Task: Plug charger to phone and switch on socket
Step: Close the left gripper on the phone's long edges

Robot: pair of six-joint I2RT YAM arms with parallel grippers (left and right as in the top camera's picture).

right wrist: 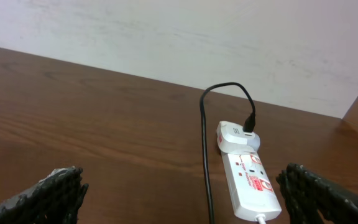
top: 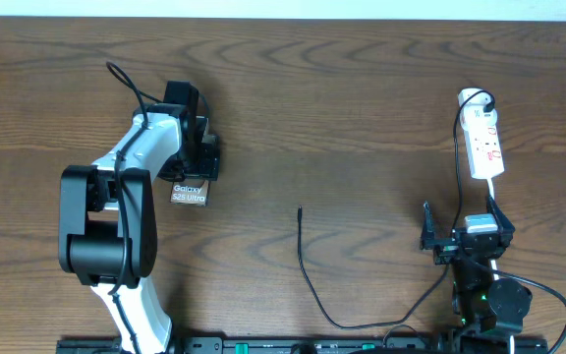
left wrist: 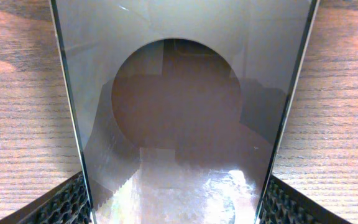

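A small white power strip with red marks (top: 485,145) lies on the brown wooden surface (top: 362,98), on the robot's right side. At the strip's far end sits a white block (right wrist: 236,138) with a black plug (right wrist: 248,123) stuck in it. The long thin black charger cable (top: 308,280) comes out of that plug, runs down beside the strip, bends along the near edge of the surface and comes up again. Its slim black tip (top: 300,209) lies loose on the wood, about halfway between the strip and the flat brownish phone (top: 189,193). The phone is well apart from the strip, far over on the robot's left side, and its white words "Galaxy S25 Ultra" can be read from above. The left gripper (top: 195,162) is over the phone and holds it. In the left wrist view the phone (left wrist: 179,112) fills almost everything, and the black bumpy pads (left wrist: 67,202) sit right against its two long sides. The right gripper (right wrist: 185,199) is near the strip's close end and points at it. Its pads (right wrist: 48,196) are spread wide and hold nothing.
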